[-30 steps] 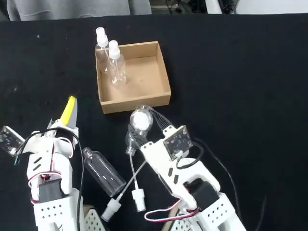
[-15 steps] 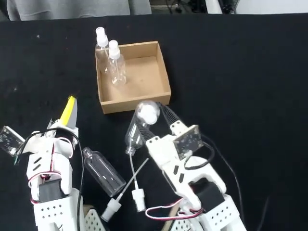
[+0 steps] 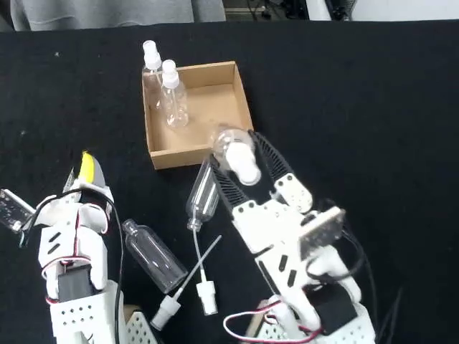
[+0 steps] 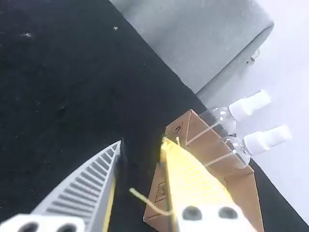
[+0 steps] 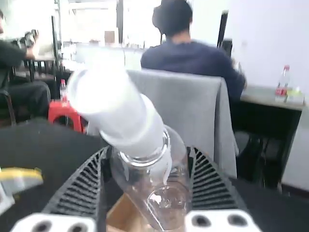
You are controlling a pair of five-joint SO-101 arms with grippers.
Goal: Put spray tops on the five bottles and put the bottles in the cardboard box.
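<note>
My right gripper [image 3: 235, 148] is shut on a clear bottle with a white spray top [image 3: 239, 159], held in the air over the front right corner of the cardboard box [image 3: 215, 107]. In the right wrist view the held bottle [image 5: 137, 145] sits tilted between the black fingers [image 5: 82, 188]. Two capped bottles [image 3: 173, 99] stand in the box's far left corner. Two topless bottles lie on the table, one [image 3: 203, 192] near the box and one [image 3: 153, 255] by my left arm. Two loose spray tops [image 3: 208, 295] lie close by. My left gripper [image 4: 141, 143] is closing and holds nothing.
The table is covered in black cloth [image 3: 358, 107], with free room to the right of the box. The box's middle and right side [image 3: 219, 115] hold nothing. A grey chair back [image 5: 183, 111] stands beyond the table's far edge.
My right gripper has lifted the capped bottle and carried it away from the table's front toward the box's front right corner. My left gripper has swung slightly to the left.
</note>
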